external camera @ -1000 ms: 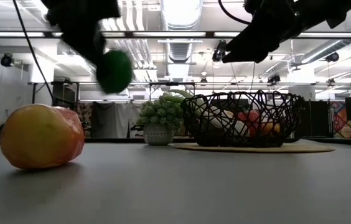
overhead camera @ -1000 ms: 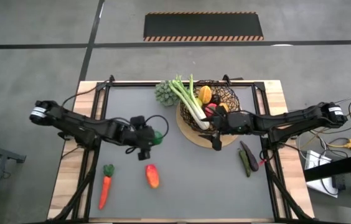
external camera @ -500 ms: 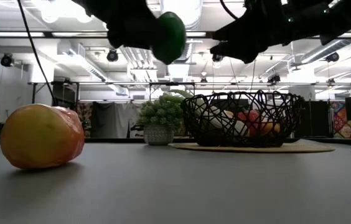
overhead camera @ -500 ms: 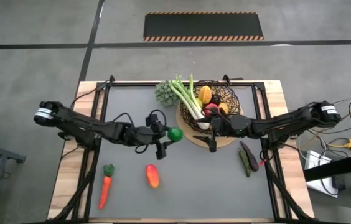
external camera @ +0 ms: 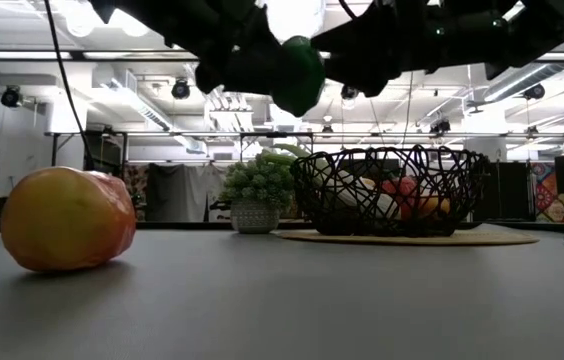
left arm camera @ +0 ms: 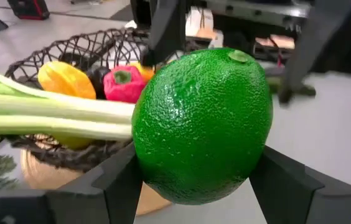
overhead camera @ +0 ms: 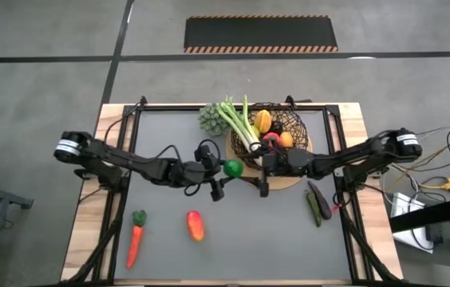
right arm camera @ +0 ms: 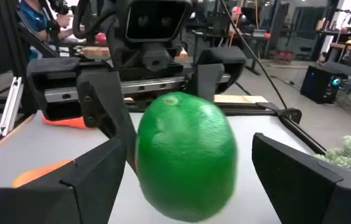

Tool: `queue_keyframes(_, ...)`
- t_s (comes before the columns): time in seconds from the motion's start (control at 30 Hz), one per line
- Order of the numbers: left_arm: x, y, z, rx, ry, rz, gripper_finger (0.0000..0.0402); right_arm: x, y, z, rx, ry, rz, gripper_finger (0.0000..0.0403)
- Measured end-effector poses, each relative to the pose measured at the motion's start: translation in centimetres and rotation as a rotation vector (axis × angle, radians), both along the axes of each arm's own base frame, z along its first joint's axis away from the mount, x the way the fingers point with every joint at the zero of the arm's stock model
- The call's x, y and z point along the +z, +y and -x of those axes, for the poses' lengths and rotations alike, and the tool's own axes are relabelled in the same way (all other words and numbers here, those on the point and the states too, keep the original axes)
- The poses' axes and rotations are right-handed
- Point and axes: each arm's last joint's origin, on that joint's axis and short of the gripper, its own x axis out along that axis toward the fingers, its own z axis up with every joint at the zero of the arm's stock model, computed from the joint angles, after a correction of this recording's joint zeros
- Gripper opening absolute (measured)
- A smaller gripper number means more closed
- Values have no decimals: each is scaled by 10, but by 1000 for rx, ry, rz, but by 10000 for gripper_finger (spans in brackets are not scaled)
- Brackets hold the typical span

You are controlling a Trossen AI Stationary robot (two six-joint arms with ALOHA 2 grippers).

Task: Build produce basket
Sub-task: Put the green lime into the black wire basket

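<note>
My left gripper (overhead camera: 227, 171) is shut on a green lime (overhead camera: 232, 167), held in the air just left of the dark wire-mesh basket (overhead camera: 298, 121). The basket rests on a tan round mat and holds a leek (overhead camera: 241, 127) plus orange, red and yellow pieces. My right gripper (overhead camera: 258, 171) is open and faces the lime from the basket side. In the right wrist view its fingers (right arm camera: 94, 177) stand wide on either side of the lime (right arm camera: 187, 155), apart from it. A carrot (overhead camera: 135, 239), a red-orange fruit (overhead camera: 195, 225) and a dark purple piece (overhead camera: 314, 203) lie on the table. My left gripper pinches the lime (left arm camera: 200, 124) between its two fingers (left arm camera: 116, 183), one on each side of its round body. The fingers come level from the table's left. The lime is lifted clear of the table (external camera: 297, 75).
A small green potted plant (overhead camera: 207, 118) stands just left of the basket near the far edge. The red-orange fruit (external camera: 62, 220) lies nearest the low camera. The grey table top has wooden side strips (overhead camera: 88, 215). People and equipment show in the room beyond.
My left gripper has carried the lime toward the table's right, toward the basket, and somewhat higher. My right gripper has moved left from the basket's near rim toward the lime, and now faces it closely.
</note>
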Motion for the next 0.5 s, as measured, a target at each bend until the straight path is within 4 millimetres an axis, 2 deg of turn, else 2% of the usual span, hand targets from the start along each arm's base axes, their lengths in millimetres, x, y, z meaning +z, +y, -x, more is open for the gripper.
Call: queue_keyframes(0.5,1,3,-7,2,-52,-31,237,-1,0,-4,-1,5,1,326)
